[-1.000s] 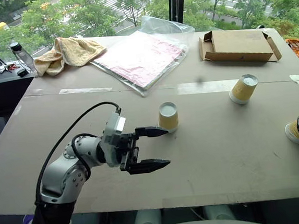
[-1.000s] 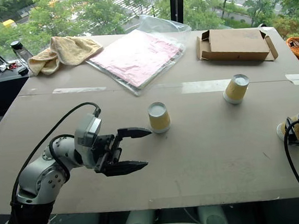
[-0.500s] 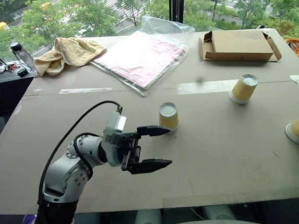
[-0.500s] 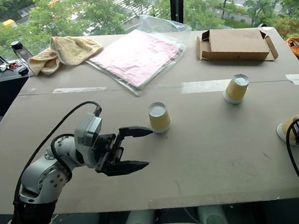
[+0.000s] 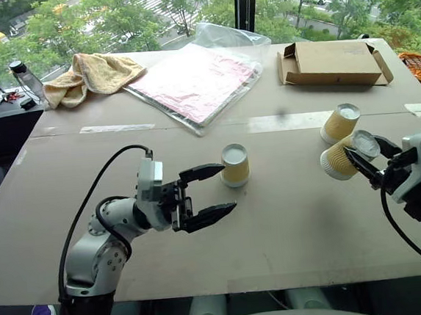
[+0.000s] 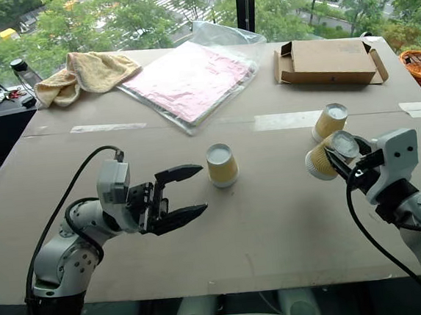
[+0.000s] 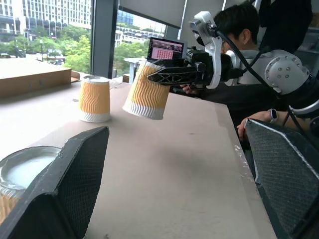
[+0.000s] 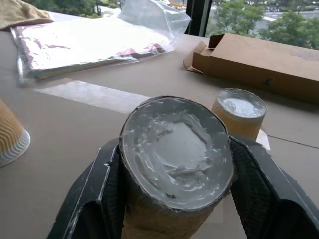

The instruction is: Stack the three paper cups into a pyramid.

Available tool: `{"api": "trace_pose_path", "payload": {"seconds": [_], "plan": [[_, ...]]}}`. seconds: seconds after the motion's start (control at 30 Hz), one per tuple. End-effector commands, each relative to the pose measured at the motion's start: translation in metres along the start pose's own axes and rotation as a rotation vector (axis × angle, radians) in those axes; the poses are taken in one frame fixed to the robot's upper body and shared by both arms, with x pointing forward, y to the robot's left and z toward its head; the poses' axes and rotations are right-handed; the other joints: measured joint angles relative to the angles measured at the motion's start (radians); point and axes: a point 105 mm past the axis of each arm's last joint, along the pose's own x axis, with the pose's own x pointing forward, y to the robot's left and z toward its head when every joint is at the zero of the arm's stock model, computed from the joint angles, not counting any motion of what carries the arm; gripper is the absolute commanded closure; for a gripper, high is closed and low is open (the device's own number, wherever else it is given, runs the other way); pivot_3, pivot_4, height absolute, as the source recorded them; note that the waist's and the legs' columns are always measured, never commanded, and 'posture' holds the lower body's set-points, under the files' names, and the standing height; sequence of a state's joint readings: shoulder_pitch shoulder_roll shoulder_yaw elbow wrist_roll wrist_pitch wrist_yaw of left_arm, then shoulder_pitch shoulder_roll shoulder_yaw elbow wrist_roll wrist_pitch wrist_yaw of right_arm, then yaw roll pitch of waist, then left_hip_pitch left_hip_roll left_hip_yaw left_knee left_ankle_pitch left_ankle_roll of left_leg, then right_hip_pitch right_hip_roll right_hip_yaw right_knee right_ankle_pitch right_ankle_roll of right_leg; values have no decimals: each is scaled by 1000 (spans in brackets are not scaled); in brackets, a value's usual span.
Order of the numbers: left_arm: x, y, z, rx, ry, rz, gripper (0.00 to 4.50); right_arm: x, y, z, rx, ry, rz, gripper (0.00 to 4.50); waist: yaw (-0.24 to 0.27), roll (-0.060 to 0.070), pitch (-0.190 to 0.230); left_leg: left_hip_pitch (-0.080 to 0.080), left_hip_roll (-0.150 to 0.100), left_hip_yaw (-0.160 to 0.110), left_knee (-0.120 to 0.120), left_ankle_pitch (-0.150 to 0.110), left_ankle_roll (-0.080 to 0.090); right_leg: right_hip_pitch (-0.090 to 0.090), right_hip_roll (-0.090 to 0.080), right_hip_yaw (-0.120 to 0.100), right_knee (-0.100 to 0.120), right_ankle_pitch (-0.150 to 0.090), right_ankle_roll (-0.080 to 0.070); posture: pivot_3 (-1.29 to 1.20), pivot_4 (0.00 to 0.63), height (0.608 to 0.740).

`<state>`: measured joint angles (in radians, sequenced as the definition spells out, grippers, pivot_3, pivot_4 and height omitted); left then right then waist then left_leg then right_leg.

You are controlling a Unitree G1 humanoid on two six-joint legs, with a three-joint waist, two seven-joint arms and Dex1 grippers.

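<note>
Gripping a tilted cup (image 5: 340,156) at right of frame, our right end effector (image 5: 363,160) could knock its neighbour (image 5: 339,122); left end effector (image 5: 211,193) gapes wide, empty.

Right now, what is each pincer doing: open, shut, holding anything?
Left pincer: open, holding nothing, beside the upside-down middle cup.
Right pincer: shut on a paper cup, lifted off the table.
</note>
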<state>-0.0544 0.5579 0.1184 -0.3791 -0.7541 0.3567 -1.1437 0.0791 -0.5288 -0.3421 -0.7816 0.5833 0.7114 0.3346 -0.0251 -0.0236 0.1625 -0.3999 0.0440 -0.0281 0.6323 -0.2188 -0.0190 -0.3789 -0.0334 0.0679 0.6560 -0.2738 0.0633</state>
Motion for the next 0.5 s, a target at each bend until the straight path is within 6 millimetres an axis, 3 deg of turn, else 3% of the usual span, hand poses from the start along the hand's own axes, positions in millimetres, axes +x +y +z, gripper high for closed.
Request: {"api": "trace_pose_path", "payload": {"seconds": [0.03, 0.23, 0.5], "plan": [[-24, 9, 10, 5, -17, 83, 0, 16, 28, 17, -52, -24, 138, 2161, 0, -1, 1, 0, 0, 0, 0, 0, 0, 0, 0, 0, 0, 0, 0, 0, 150, 740], [-58, 15, 9, -28, 39, 168, 0, 41, 62, 17, -116, 7, 338, 2161, -1, -2, 2, -2, 0, -1, -2, 0, 0, -1, 0, -2, -2, 1, -2, 0, 150, 740], [-65, 7, 8, -29, 57, 182, 0, 65, 72, 1, -182, 50, 388, 2161, 9, -2, 2, -16, 0, -2, 1, 0, 0, -15, 0, -3, -1, 3, 1, 0, 150, 740]]}}
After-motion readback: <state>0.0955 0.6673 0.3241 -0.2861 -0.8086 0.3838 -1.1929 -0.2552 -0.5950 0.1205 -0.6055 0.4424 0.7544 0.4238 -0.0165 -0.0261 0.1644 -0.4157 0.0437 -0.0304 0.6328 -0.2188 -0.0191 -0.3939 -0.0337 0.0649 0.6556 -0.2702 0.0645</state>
